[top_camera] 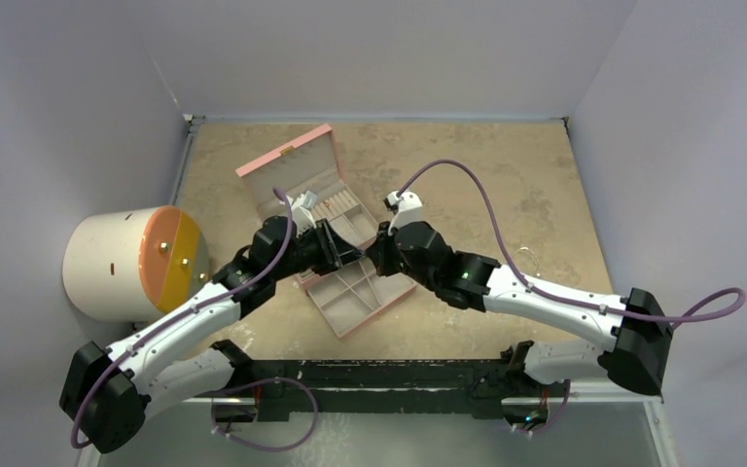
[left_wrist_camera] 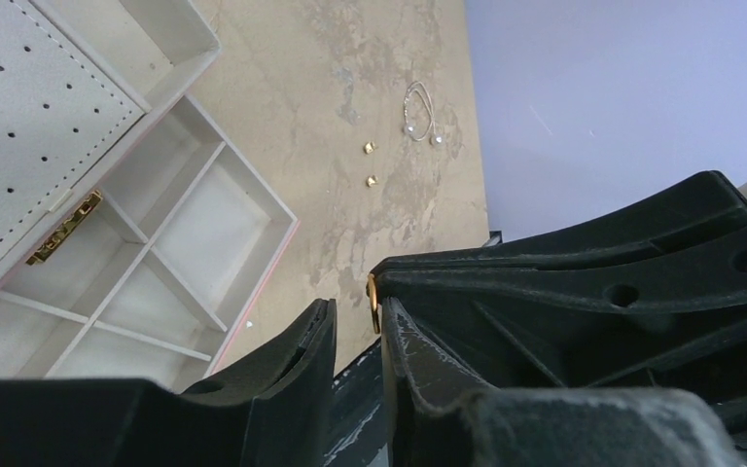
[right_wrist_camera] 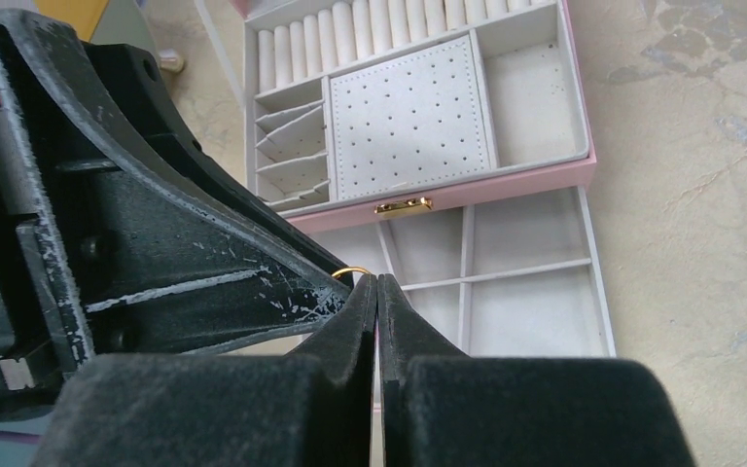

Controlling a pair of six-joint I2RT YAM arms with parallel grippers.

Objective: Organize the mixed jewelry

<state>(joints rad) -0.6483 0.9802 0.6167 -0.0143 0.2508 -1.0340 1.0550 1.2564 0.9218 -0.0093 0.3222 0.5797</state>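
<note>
Both grippers meet above the pink jewelry box (top_camera: 287, 161). My right gripper (right_wrist_camera: 376, 282) is shut on a small gold ring (right_wrist_camera: 353, 271), whose arc sticks out to the left of its tips. In the left wrist view the same gold ring (left_wrist_camera: 373, 302) sits edge-on between the jaws of my left gripper (left_wrist_camera: 355, 309), against the right finger, with a gap still showing to the left finger. More of the mixed jewelry lies on the table: two tiny gold pieces (left_wrist_camera: 370, 148) and a thin hoop with pearls (left_wrist_camera: 420, 115).
The box's pulled-out drawer (top_camera: 355, 297) with bare compartments lies under both grippers. Its upper tray (right_wrist_camera: 409, 117) has ring rolls and a perforated pad. A white cylinder with an orange and yellow top (top_camera: 131, 263) stands at the left. Walls close in the table.
</note>
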